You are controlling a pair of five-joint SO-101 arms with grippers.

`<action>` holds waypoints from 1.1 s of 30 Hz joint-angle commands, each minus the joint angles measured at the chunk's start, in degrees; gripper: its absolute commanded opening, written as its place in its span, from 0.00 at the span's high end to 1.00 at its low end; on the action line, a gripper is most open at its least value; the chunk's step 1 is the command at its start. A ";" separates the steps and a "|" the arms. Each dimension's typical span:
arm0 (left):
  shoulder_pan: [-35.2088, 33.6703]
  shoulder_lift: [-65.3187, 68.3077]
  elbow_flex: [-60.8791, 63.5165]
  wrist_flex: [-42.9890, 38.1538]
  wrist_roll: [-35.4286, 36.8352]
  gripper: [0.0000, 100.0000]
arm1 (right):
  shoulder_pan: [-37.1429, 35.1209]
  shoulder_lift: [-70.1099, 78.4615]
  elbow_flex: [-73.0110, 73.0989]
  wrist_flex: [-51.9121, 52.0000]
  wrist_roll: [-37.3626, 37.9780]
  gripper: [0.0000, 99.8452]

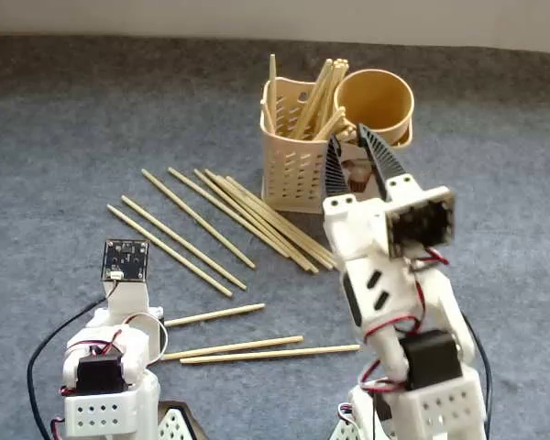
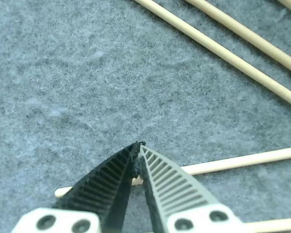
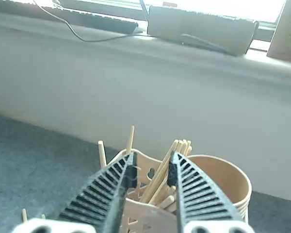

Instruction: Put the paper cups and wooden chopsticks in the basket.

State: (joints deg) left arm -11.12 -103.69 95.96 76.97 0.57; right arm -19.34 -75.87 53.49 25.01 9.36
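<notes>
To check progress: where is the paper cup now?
In the high view the paper cup sits beside the basket, on its right, just beyond the right gripper.

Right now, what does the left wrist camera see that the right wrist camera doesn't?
Left wrist view has: loose chopsticks lying flat, one crossing beneath the shut left gripper.
Right wrist view has instead: the basket holding upright chopsticks, the paper cups beside it, a pale wall behind, and the open right gripper in front.
Both have: grey carpet, and chopsticks.
</notes>
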 commanded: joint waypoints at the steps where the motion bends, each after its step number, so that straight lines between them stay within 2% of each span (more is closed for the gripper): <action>1: -0.13 0.40 1.19 0.26 -0.26 1.00 | -3.65 -9.10 -2.68 7.78 0.79 0.88; 4: 1.98 0.31 0.22 -0.70 -0.26 1.00 | -5.67 -15.78 1.89 13.93 1.05 0.88; 8: 1.01 0.31 -6.46 -0.88 -0.97 1.00 | -5.05 -22.90 11.82 15.60 1.14 0.88; 13: 0.66 0.31 -16.22 -1.05 -16.09 1.00 | -1.01 -30.02 24.31 15.60 0.79 0.88; 19: 0.66 0.31 -23.52 -0.88 -34.64 1.00 | 2.68 -29.14 32.31 15.60 0.70 0.88; 24: 0.66 1.01 -29.93 -0.53 -37.19 1.00 | 8.40 -29.14 35.82 15.52 0.70 0.88; 27: 0.66 2.77 -32.40 0.62 -41.85 1.00 | 11.12 -29.14 36.00 15.43 0.70 0.88; 33: 1.10 21.32 -45.05 7.03 -48.44 0.99 | 13.58 -29.14 36.09 15.43 0.70 0.88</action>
State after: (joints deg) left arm -10.51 -95.87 60.97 80.40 -44.00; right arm -7.03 -104.35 89.89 40.40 9.45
